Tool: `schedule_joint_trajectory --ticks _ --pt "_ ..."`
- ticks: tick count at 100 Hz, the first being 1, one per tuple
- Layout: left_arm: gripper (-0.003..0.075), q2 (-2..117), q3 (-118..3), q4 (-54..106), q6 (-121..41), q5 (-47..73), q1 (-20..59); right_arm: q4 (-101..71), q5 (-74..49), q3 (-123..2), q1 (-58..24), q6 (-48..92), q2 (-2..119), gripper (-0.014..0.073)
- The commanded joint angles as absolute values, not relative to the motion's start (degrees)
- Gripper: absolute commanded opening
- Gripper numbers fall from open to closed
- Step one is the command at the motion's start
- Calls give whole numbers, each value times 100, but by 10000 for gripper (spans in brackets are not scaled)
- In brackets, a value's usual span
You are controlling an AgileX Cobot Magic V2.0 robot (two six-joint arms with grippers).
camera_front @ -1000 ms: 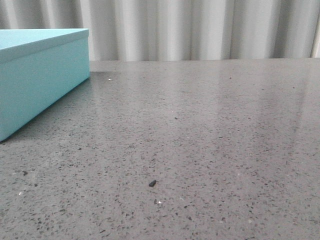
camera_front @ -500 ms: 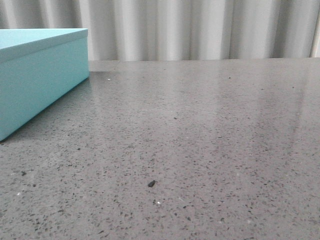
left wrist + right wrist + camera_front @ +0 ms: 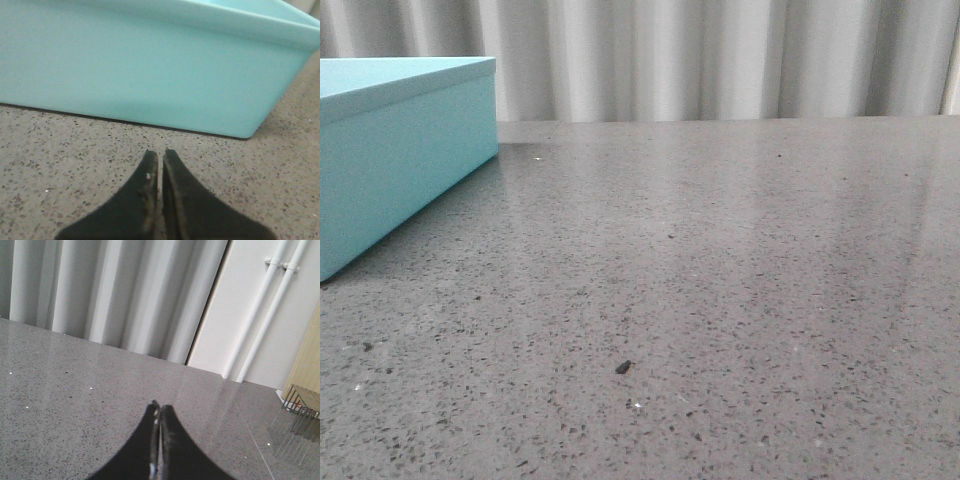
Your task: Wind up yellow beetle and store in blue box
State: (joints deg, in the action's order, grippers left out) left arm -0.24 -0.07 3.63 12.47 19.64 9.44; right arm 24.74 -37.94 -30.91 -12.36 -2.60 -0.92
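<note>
Blue box (image 3: 405, 150) sits at the far left of the grey speckled worktop (image 3: 720, 280), its long turquoise side filling the left wrist view just beyond the left gripper (image 3: 160, 156), whose jaws are pressed together and hold nothing. Right gripper (image 3: 159, 410) has its jaws together too, over bare worktop facing pale curtains (image 3: 115, 295) and white pipes (image 3: 270, 310). No view shows the yellow beetle.

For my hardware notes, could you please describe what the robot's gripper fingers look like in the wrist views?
Both the left gripper and the right gripper show two matte black fingers, broad at the base and tapering in curves to narrow tips. The inner edges look scuffed. No cables or markings are visible.
</note>
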Motion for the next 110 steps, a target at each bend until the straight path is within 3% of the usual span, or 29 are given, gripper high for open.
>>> schedule_joint_trajectory --ticks 1,63,92,110 --pt "-21 -205 136 386 1296 1797 980 2626 -3421 -3217 -1230 -256 -145 -54" --pt "-21 -205 136 386 1296 1797 980 2803 -3723 -2733 -1230 -256 -145 -54" --pt "-21 -205 136 386 1296 1797 980 2215 -2278 -1747 -1230 -846 -141 -54" --pt "-21 -205 136 386 1296 1797 980 1702 -1996 -906 -1205 -1101 -125 -54"
